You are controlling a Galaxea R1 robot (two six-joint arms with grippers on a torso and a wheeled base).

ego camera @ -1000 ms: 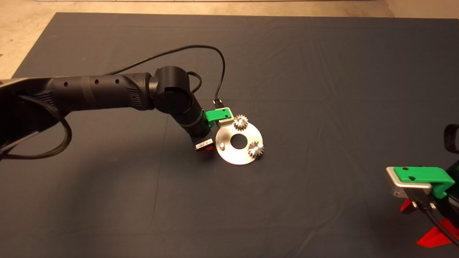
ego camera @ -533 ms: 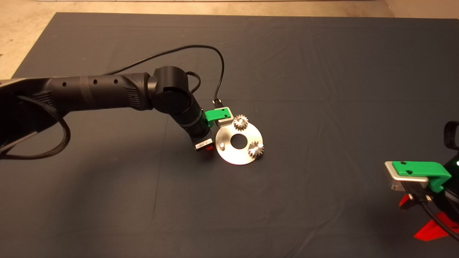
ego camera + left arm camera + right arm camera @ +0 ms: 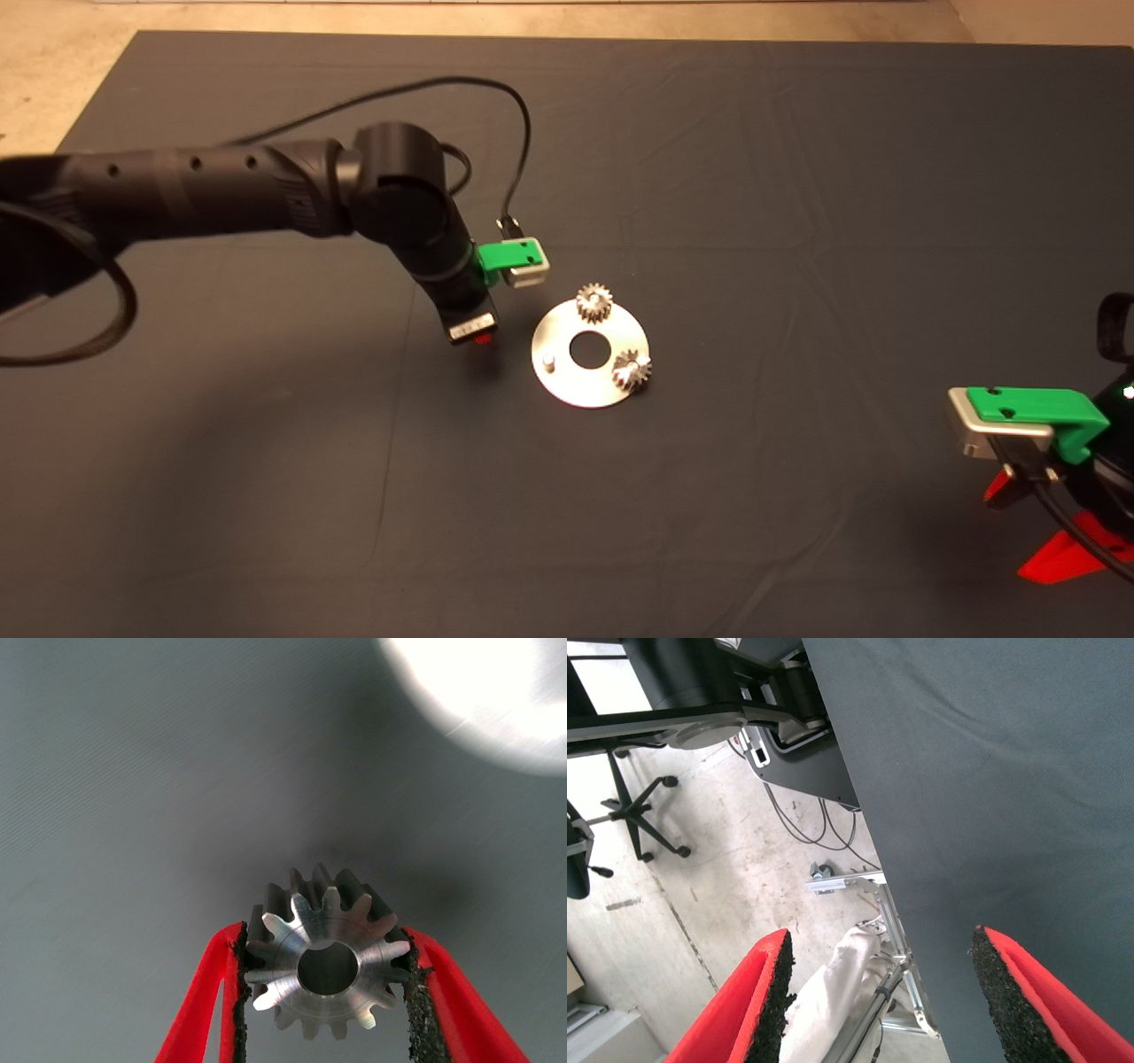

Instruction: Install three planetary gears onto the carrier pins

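Observation:
The silver disc [image 3: 567, 381] lies mid-mat. Two planetary gears sit on carrier pins: one [image 3: 595, 303] at the far rim, one [image 3: 632, 369] at the right rim. The third carrier pin [image 3: 549, 361] at the left rim stands bare. My left gripper [image 3: 483, 338] hangs just left of the disc, above the mat. The left wrist view shows that gripper [image 3: 326, 939] shut on a third planetary gear [image 3: 292, 979], bore facing the camera, with the disc [image 3: 496, 700] as a bright patch off to one side. My right gripper [image 3: 1032, 527] waits open at the lower right edge.
The left arm's black cable [image 3: 425, 89] loops over the far-left part of the mat. In the right wrist view the mat's edge [image 3: 873, 859] shows, with floor, a chair base [image 3: 633, 811] and table legs beyond it.
My left arm has pulled back up and to the left, away from the disc's rim, with the gear still held. The right gripper has crept slightly at the same height.

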